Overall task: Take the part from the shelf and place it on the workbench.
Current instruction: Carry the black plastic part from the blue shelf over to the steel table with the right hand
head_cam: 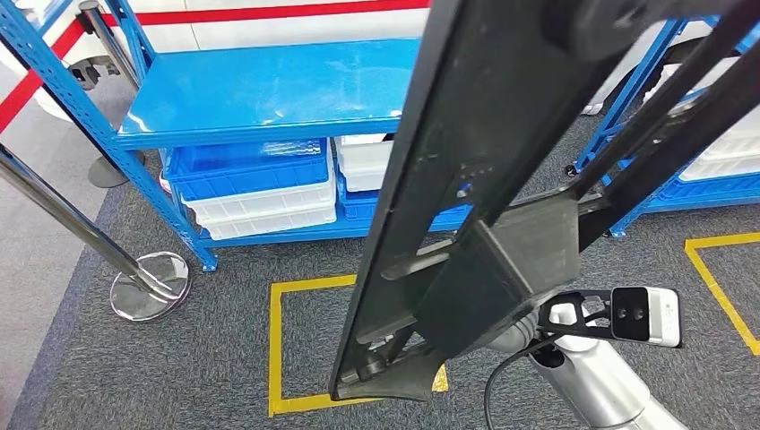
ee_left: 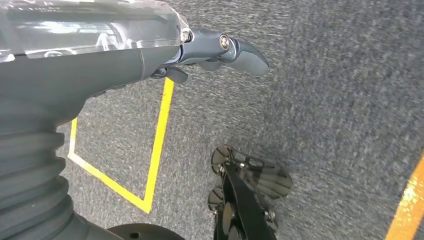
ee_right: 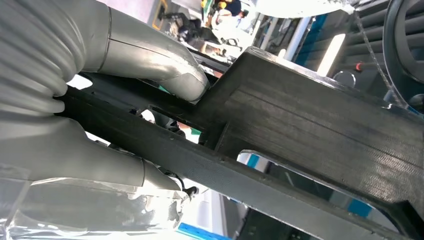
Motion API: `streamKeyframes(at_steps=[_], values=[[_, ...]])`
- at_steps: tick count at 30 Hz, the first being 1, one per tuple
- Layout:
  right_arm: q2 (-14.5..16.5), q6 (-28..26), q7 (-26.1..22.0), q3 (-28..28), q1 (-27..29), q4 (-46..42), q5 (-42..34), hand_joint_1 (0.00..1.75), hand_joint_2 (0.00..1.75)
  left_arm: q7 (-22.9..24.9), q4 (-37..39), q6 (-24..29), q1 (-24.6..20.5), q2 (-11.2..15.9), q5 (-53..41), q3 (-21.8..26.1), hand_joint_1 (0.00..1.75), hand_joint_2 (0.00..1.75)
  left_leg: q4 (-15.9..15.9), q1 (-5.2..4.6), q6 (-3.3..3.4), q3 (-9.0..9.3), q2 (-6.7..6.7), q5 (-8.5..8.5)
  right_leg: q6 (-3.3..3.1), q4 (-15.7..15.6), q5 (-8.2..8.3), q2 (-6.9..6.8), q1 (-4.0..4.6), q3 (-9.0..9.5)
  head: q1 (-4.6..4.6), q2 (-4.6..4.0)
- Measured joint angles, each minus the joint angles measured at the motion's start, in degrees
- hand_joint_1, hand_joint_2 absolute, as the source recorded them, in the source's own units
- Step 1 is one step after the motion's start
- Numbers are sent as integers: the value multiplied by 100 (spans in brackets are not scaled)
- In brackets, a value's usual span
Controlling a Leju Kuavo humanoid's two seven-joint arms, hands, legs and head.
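A long black frame-like part (head_cam: 484,179) rises slanted across the head view, from low centre to the top right, hiding much of what lies behind it. My right arm (head_cam: 591,376) comes up beneath it at the lower right. In the right wrist view my right hand (ee_right: 125,50) grips the black part (ee_right: 310,120), thumb on one face and fingers (ee_right: 100,165) on the other. My left hand (ee_left: 100,65) hangs over the grey carpet with its fingers (ee_left: 240,50) stretched out and nothing in them.
A blue shelf (head_cam: 269,90) stands ahead, with blue and white bins (head_cam: 251,179) on its lower level. A second blue rack (head_cam: 708,170) is at the right. A chrome stanchion (head_cam: 148,287) with a red belt stands left. Yellow tape squares (head_cam: 278,340) mark the carpet.
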Motion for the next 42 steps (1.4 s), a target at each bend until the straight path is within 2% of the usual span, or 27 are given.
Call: streamKeyframes(at_steps=[2,4,6,8,9,11,12,13,14,15,16,18,19,22,24,26,27,28,29,30,31,33,35,37,38,40,42], values=[[0,209,-3,-266,159,21,30,175,175,-3,-1,13,21,0,8,17,0,175,-823,-2,35,522,-11,246,30,25,13,4,4,-30,0,0],[0,299,-8,-463,248,31,37,175,175,-7,-1,18,30,0,10,29,0,175,-1268,-25,93,769,-25,295,88,41,41,17,12,-65,0,0],[3,339,-11,-587,318,40,39,175,175,-10,-1,21,35,0,11,43,0,175,-1316,-37,155,762,-20,304,161,38,81,44,17,-90,0,0],[25,371,-14,-692,372,52,44,175,175,-14,-1,17,37,-2,10,66,0,175,-1370,-17,240,752,31,353,219,153,-10,71,11,-153,0,0],[47,383,-15,-749,387,56,55,175,175,-16,-1,11,37,-2,8,79,0,175,-1396,-6,284,741,67,382,238,352,-150,80,9,-247,1,0],[98,400,-23,-863,462,56,138,175,175,-22,-1,-12,39,-2,-3,95,0,175,-1404,-8,331,701,134,415,256,1058,-543,87,0,-568,1,0],[124,414,-28,-920,544,42,222,175,175,-26,-1,-31,41,-1,-10,100,0,175,-1395,-13,339,680,166,422,264,1414,-684,88,-3,-724,2,0],[145,435,-31,-972,656,15,329,175,175,-31,-1,-51,42,-1,-19,103,0,175,-1382,-17,340,661,196,426,271,1630,-729,85,-8,-811,2,0],[159,466,-32,-1018,783,-32,451,175,175,-34,-1,-71,43,0,-28,104,0,175,-1363,-18,335,644,226,425,276,1643,-671,78,-14,-799,2,0],[167,507,-33,-1060,910,-97,579,175,175,-32,-1,-85,42,0,-36,104,0,175,-1338,-18,325,632,257,419,277,1421,-516,56,-24,-673,2,0],[169,558,-33,-1095,1017,-170,709,175,175,-25,0,-93,40,0,-44,104,0,175,-1306,-20,305,623,289,405,276,1037,-325,-14,-33,-469,1,0],[172,615,-35,-1135,1130,-282,940,175,175,-1,1,-97,37,2,-50,105,0,175,-1239,-52,243,600,359,367,238,380,-106,-201,-9,-146,1,0],[174,570,-38,-1133,1139,-310,1035,175,175,14,1,-96,33,4,-51,107,0,175,-1215,-69,210,590,402,354,202,231,-79,-251,7,-91,0,0],[175,228,-41,-1033,1044,-329,1212,175,175,49,1,-90,1,14,-54,108,0,175,-1185,-72,116,574,513,341,72,207,-45,-108,25,-154,0,0],[168,57,-42,-936,920,-332,1242,175,175,58,1,-92,-19,20,-61,108,0,175,-957,-46,46,486,340,149,-4,190,2,-15,14,-186,0,0],[160,-174,-44,-807,773,-333,1228,175,175,100,1,-107,-18,45,-92,108,0,175,-298,-32,6,213,103,-249,-61,188,42,81,17,-228,0,0],[158,-358,-44,-717,688,-333,1210,175,175,132,1,-130,-13,66,-121,108,0,175,91,-32,2,47,60,-422,-82,189,61,141,28,-253,0,0],[158,-563,-44,-619,602,-334,1186,175,175,161,1,-162,-12,93,-154,107,0,175,359,-32,9,-66,44,-501,-94,191,77,210,42,-274,0,0],[157,-775,-44,-518,526,-342,1169,175,175,179,1,-207,-14,121,-190,105,0,175,433,-35,29,-88,37,-471,-99,192,92,282,57,-287,0,0],[157,-974,-44,-425,472,-364,1177,175,175,177,1,-246,-21,148,-226,102,0,175,278,-43,61,-3,22,-339,-99,193,104,350,73,-291,0,0],[157,-1167,-44,-340,446,-408,1233,175,175,146,1,-263,-30,177,-266,93,0,175,-83,-54,114,180,-36,-133,-97,193,113,418,88,-289,0,0],[156,-1540,-44,-200,481,-557,1484,175,175,49,-1,-261,-40,251,-341,57,0,175,-848,-70,247,553,-303,170,-84,195,132,524,97,-296,1,0],[152,-1837,-44,-83,623,-759,1813,175,175,-12,-1,-253,-45,329,-398,3,0,175,-1194,-91,321,715,-465,237,-35,194,165,618,63,-335,1,0],[150,-2023,-40,4,805,-986,2080,175,175,-47,-1,-299,-56,391,-438,-41,0,175,-1298,-93,316,752,-360,277,34,178,200,702,40,-368,0,0],[150,-2086,-37,38,873,-1094,2171,175,175,-78,-1,-338,-63,419,-451,-59,0,175,-1373,-77,313,778,-292,316,65,200,179,649,47,-387,1,0],[151,-2143,-30,82,936,-1257,2277,175,175,-156,-1,-427,-71,469,-461,-86,0,175,-1505,-38,313,822,-125,388,123,518,-56,403,59,-541,1,0],[156,-2143,-9,115,975,-1358,2337,175,175,-217,-1,-516,-72,505,-437,-99,0,175,-1515,-41,326,813,40,397,191,1195,-423,197,20,-856,1,0]])
